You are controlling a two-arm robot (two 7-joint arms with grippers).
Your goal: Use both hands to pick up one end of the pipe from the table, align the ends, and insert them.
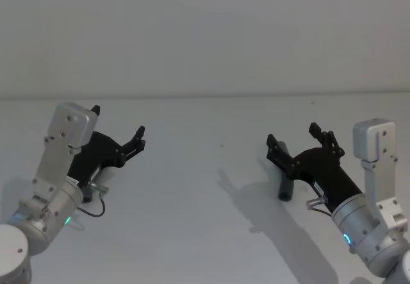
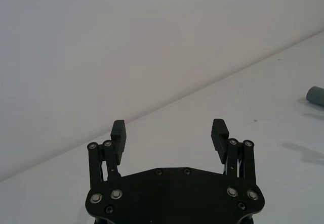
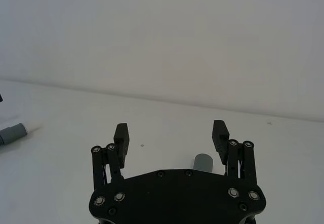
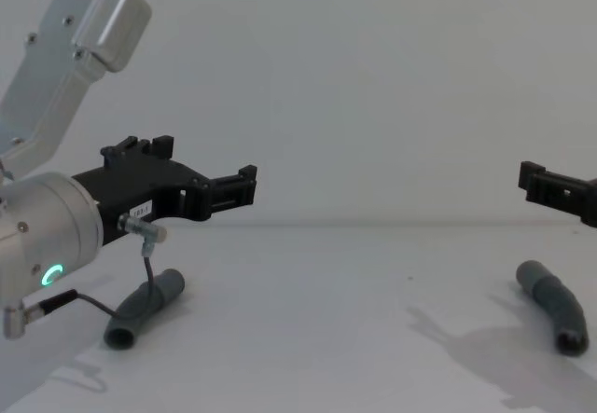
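Head view: left black plastic gripper (image 1: 118, 122) and right black plastic gripper (image 1: 293, 135) hover above matte white table (image 1: 192, 226), jaws spread, empty. Right wrist view: dark grey smooth pipe piece (image 3: 203, 162) lies beneath right jaws; grey-tipped pipe piece (image 3: 15, 132) well apart. Best: descend straight, pinch behind each cuff.
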